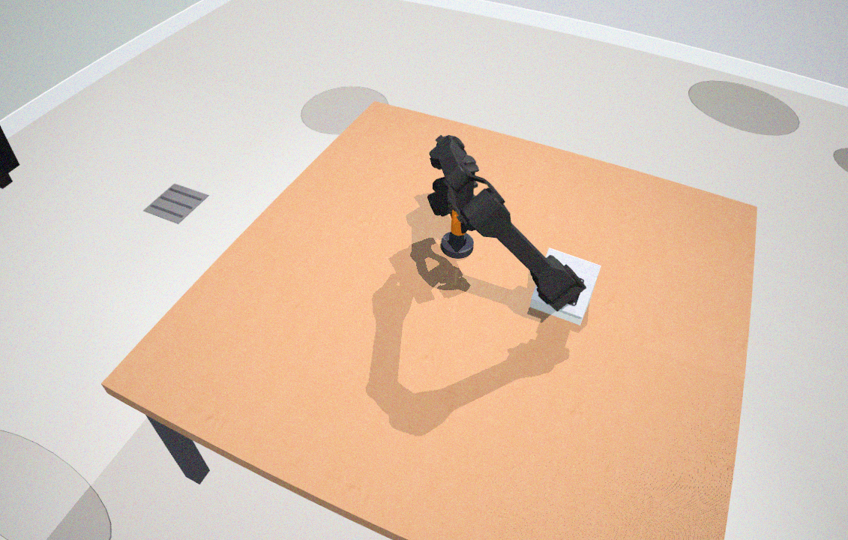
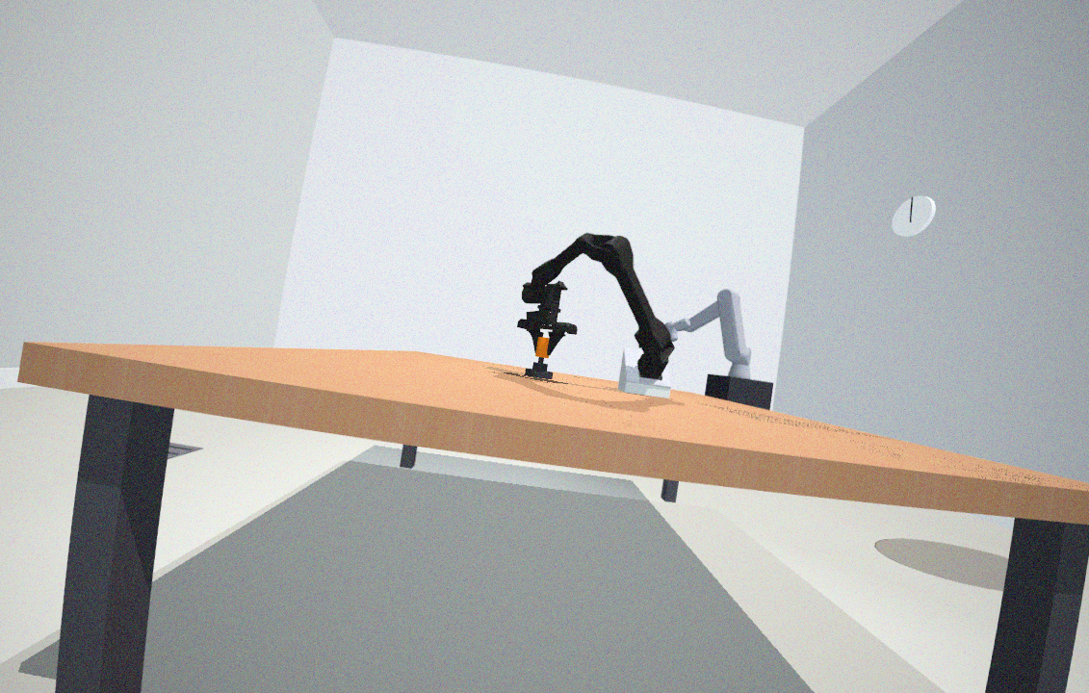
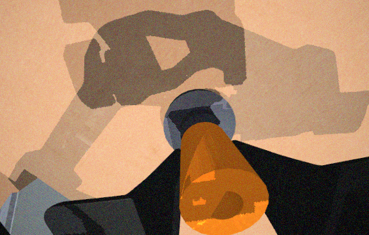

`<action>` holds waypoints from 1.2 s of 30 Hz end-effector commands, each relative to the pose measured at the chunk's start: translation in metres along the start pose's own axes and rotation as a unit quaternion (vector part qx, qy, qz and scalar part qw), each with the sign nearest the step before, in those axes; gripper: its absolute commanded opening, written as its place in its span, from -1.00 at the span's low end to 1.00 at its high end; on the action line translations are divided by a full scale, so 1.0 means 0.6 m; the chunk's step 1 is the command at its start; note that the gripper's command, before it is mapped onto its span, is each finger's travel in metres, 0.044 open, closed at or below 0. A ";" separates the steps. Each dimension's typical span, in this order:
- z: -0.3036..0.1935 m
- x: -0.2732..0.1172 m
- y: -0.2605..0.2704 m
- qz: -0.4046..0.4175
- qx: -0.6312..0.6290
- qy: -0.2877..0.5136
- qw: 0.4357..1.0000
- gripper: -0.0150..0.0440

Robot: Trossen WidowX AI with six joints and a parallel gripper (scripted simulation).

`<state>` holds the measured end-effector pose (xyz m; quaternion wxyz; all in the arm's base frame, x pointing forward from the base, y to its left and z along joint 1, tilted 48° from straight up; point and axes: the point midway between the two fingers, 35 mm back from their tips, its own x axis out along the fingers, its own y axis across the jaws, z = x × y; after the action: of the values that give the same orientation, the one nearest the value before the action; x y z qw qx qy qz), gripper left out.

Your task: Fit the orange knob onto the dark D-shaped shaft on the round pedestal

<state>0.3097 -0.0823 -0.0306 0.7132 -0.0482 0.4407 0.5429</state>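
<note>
From the top, the orange knob (image 1: 456,223) is above the round pedestal (image 1: 456,247) (image 2: 539,373) (image 3: 226,122) on the tan surface (image 1: 319,322) (image 2: 445,387) (image 3: 128,137), left of the white base plate (image 1: 588,268). In the exterior view, the partly open fingers (image 2: 542,346) grip the knob (image 2: 542,346) upright over the dark shaft (image 2: 540,363), its underside above the pedestal. The wrist view shows the knob (image 3: 223,196) between black fingers, the pedestal beyond its lower end.
</note>
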 end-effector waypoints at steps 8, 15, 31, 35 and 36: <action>0.002 -0.008 0.000 -0.001 -0.012 0.000 1.000 -0.49; 0.001 -0.009 -0.004 -0.001 -0.104 0.000 0.995 -0.49; -0.001 0.000 -0.003 -0.001 -0.104 0.000 0.995 -0.49; -0.001 -0.004 -0.002 -0.001 -0.104 0.000 0.995 -0.49; -0.001 -0.005 -0.001 -0.001 -0.104 0.000 0.995 -0.49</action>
<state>0.3112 -0.0833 -0.0311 0.7049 -0.1219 0.3819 0.5852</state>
